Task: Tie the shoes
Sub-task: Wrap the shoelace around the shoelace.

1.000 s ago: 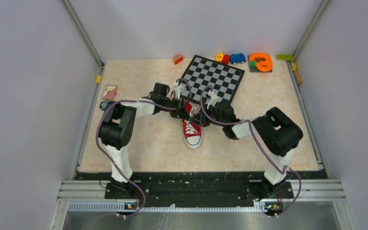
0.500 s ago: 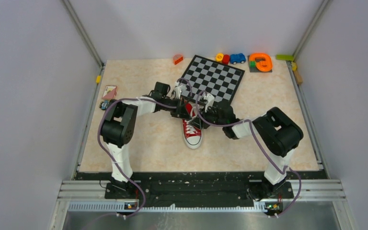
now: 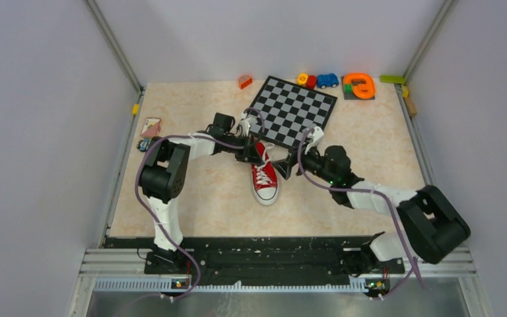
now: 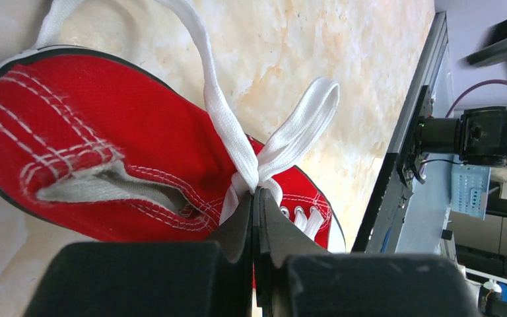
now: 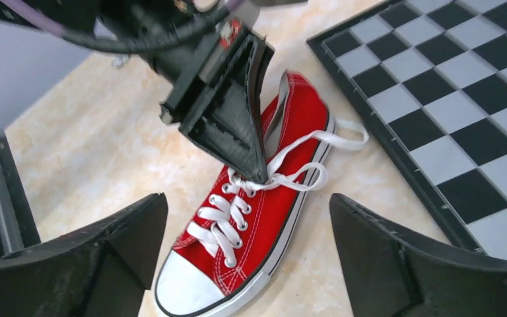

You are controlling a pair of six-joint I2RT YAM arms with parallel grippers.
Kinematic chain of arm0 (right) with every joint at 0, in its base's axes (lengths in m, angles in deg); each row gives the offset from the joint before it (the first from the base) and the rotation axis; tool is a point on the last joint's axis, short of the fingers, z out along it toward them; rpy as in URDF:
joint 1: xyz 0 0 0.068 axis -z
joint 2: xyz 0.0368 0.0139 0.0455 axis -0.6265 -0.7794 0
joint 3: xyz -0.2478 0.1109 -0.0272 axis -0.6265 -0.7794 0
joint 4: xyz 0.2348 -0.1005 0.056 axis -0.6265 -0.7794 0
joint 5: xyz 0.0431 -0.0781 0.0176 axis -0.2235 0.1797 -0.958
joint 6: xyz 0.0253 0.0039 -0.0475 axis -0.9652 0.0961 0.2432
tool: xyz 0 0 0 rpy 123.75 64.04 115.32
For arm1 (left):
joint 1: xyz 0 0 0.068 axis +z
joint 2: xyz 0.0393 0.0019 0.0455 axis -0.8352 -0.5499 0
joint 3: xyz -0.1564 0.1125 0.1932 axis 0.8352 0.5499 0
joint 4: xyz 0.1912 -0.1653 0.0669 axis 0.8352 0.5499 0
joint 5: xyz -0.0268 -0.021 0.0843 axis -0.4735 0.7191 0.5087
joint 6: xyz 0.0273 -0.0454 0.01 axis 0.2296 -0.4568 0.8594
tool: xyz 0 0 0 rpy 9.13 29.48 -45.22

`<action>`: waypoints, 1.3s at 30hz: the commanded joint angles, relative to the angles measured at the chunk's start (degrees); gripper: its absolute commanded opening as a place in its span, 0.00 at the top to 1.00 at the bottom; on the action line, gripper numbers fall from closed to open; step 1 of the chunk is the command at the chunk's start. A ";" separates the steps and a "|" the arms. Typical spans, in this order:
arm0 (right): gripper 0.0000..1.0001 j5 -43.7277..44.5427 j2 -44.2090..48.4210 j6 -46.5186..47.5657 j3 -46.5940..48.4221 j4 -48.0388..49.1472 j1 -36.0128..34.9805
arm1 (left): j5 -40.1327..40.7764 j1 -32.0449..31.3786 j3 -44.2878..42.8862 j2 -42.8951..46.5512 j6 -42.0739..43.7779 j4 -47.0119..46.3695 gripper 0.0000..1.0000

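Note:
The red sneaker [image 3: 265, 179] lies on the table with its white toe cap toward the arms; it also shows in the right wrist view [image 5: 264, 224] and the left wrist view [image 4: 105, 172]. My left gripper [image 4: 256, 193] is shut on the white laces [image 4: 264, 152] at the crossing above the top eyelets. From there a loop [image 5: 304, 178] and a loose end trail off to the shoe's right side. My right gripper [image 5: 247, 198] stands wide open with nothing between its fingers, hovering apart from the shoe, to its right in the top view [image 3: 289, 166].
A black-and-white chessboard [image 3: 294, 109] lies just behind and to the right of the shoe. Small toys line the far edge: an orange block [image 3: 245, 81], a blue car [image 3: 327, 80] and an orange ring [image 3: 360, 86]. A card [image 3: 150, 125] sits at the left edge.
My right gripper has opened wide and drawn back to the right, away from the laces. The left gripper stays shut at the lace crossing.

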 commanded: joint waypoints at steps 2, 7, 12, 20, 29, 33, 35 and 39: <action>0.01 2.25 9.82 -0.44 -2.89 -1.30 1.29 | 3.31 -0.07 1.24 1.93 -0.60 -1.32 1.00; 0.16 1.70 2.02 -8.17 -1.54 3.55 1.61 | 5.04 0.02 2.50 3.27 -1.03 -2.64 1.00; 0.67 0.56 -4.68 0.64 3.91 -5.42 0.70 | 6.11 -0.06 3.73 4.59 -0.74 -3.21 1.00; 0.93 3.94 -11.33 2.38 5.01 -0.85 -2.88 | 8.08 0.01 3.92 6.41 1.74 -1.10 1.00; 0.94 2.88 -18.37 -2.42 7.76 4.42 -4.44 | 7.58 -0.07 3.66 5.91 2.85 0.41 1.00; 0.94 2.94 -20.19 -3.82 8.95 5.90 -5.89 | 8.21 -0.01 3.55 6.44 3.63 1.70 1.00; 0.94 2.70 -21.09 -4.17 9.97 5.55 -6.28 | 7.94 -0.07 3.25 6.24 3.68 2.10 1.00; 0.94 3.36 -22.35 -4.13 11.41 3.88 -6.61 | 7.88 -0.03 2.82 6.21 3.90 2.97 1.00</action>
